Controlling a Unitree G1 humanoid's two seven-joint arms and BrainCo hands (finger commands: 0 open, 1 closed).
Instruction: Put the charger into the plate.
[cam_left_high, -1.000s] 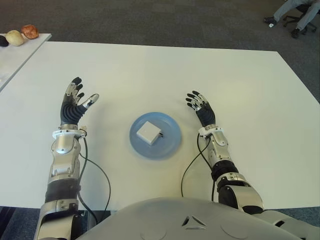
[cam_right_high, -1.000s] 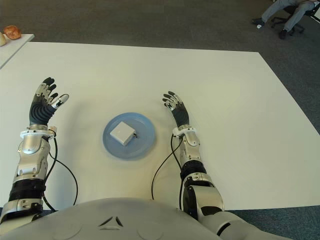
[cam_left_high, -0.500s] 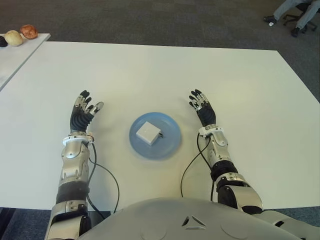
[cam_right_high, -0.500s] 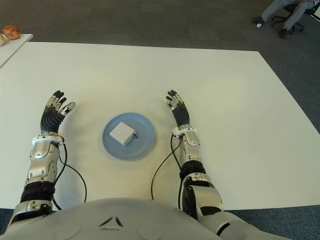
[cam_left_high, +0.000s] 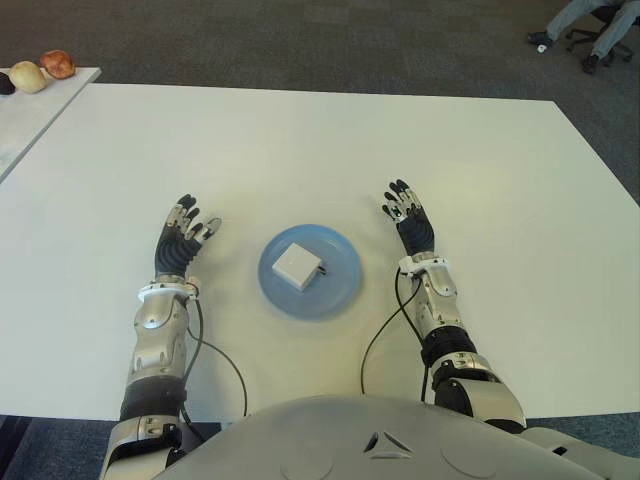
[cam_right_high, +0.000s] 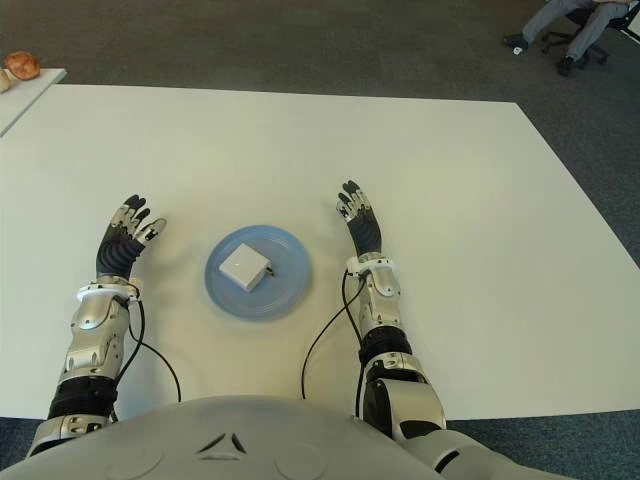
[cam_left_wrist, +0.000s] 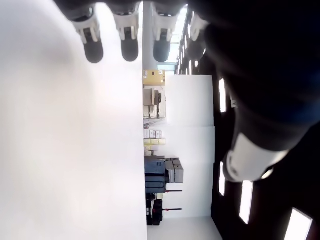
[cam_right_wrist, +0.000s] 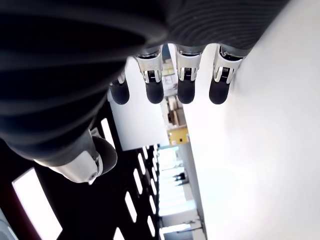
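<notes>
A: Sitting square in the blue plate (cam_left_high: 340, 285) is the white charger (cam_left_high: 297, 266), slightly toward the plate's left half, with its small plug end poking out to the right. The plate lies on the white table (cam_left_high: 300, 150), near the robot's edge and roughly midway between the two hands.

B: And the hands? Does either one hold anything?

A: Neither does. The left hand (cam_left_high: 181, 243) shows to the left of the plate, apart from it, fingers (cam_left_wrist: 93, 44) stretched out straight and a little fanned, thumb set off to the side. Its wrist view has the fingertips in a row against the pale tabletop with nothing between them.

B: The right one?

A: The right hand (cam_left_high: 410, 222) shows to the right of the plate, also clear of its rim, fingers (cam_right_wrist: 185, 85) extended and close together, pointing away from the robot. In its own wrist view the four fingertips line up side by side and the thumb hangs apart, all empty.

B: Do the palms touch the table?

A: No, both hands are above it.

B: Anything else around?

A: A black cable (cam_left_high: 380, 335) loops from each forearm over the table toward the robot's body. At the far left a second white table (cam_left_high: 40, 105) carries a few rounded items (cam_left_high: 45, 70), one pale and one reddish brown. At the far right, on the dark carpet (cam_left_high: 300, 40), a person's legs (cam_left_high: 585, 18) show beside an office chair base (cam_left_high: 600, 48).
</notes>
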